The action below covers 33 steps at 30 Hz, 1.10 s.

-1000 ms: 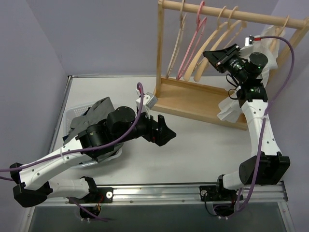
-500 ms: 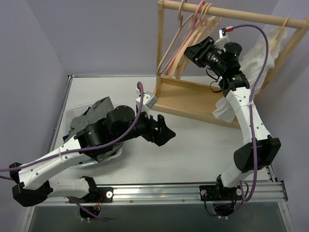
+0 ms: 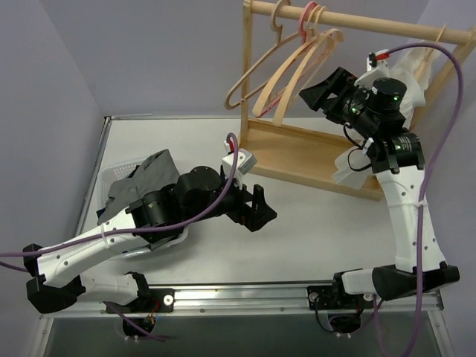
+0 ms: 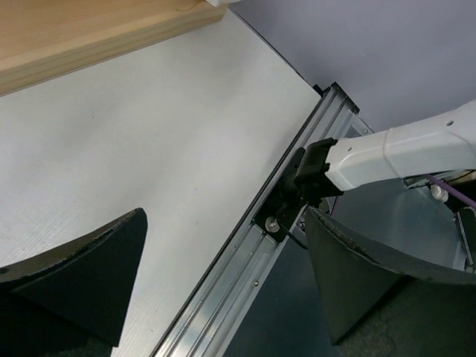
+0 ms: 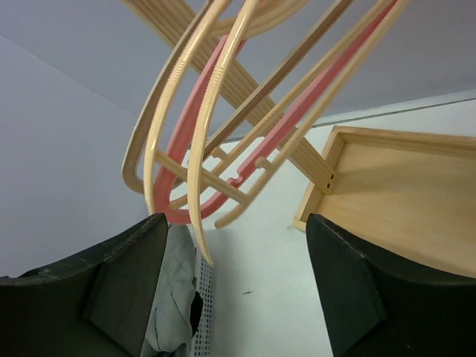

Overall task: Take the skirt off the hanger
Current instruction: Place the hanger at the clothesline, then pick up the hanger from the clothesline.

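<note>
A grey garment, the skirt [image 3: 141,177], lies bunched in a white basket at the far left, partly under my left arm; it also shows as the skirt [image 5: 165,297] in the right wrist view. Several bare wooden hangers [image 3: 262,74] hang at the left end of the rack's rail, swung out to the left. Which one is the task's hanger I cannot tell. Just right of them, my right gripper [image 3: 318,95] is open and empty, and the hangers [image 5: 169,97] hang above its open fingers [image 5: 236,223]. My left gripper [image 3: 259,210] hovers open over the table, holding nothing [image 4: 223,216].
A pink plastic hanger [image 3: 312,50] hangs among the wooden ones. The wooden rack [image 3: 297,152] stands at the back right, with a white blouse [image 3: 405,74] hanging at its right end. The perforated white basket [image 3: 110,175] sits at the left table edge. The metal rail [image 4: 245,260] runs along the near edge.
My right gripper has opened and drawn back to the right. The hangers, pushed to the rail's left end, have swung out leftward. My left arm has shifted slightly right.
</note>
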Available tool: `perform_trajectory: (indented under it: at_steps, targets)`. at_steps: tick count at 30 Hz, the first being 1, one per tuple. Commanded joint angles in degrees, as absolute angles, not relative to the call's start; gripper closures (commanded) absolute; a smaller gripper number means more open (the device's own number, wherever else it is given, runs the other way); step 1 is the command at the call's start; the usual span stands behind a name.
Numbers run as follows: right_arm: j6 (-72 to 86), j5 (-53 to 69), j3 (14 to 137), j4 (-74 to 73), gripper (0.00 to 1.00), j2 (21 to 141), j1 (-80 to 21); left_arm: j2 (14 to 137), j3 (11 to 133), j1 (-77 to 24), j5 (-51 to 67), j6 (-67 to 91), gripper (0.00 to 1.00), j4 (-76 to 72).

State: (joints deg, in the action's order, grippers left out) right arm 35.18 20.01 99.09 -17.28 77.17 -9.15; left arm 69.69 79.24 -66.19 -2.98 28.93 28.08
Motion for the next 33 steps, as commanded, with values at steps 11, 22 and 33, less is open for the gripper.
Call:
perform_trajectory:
  at_steps: [11, 22, 33]
  targets:
    - [22.1, -7.2, 122.8, -43.5, 0.3, 74.9, -8.7, 74.4, 84.1, -74.1, -2.1, 23.4, 0.08, 21.1]
    - [17.4, -21.2, 136.0, -52.2, 0.31, 83.9, -2.2, 72.3, 81.0, -74.2, -1.8, 23.5, 0.08, 20.2]
    - [12.3, -17.7, 129.0, -46.2, 0.31, 86.7, 7.0, 70.9, 79.8, -74.2, -1.7, 20.8, 0.07, 21.1]
